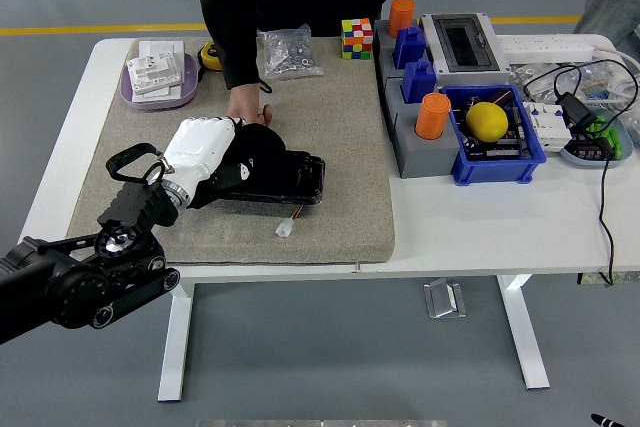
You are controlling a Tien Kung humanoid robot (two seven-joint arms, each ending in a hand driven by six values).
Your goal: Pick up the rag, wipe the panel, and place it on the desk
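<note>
Wiping is the step in hand: the left hand (203, 147) has its fingers pressed down on the dark rag (252, 144), which lies on the black panel (270, 177) directly beneath and just right of the hand, on the mat covering the worktop (480, 217). Just beyond the hand, a person's hand (245, 105) steadies the panel's far edge. Judged from this, the next move calls for sweeping the rag rightward along the panel, then setting it down on the worktop.

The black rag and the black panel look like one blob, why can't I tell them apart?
Head view: sharp, evenly lit, no glare; the rag under the left hand and the panel are both dark, so their edges merge.
</note>
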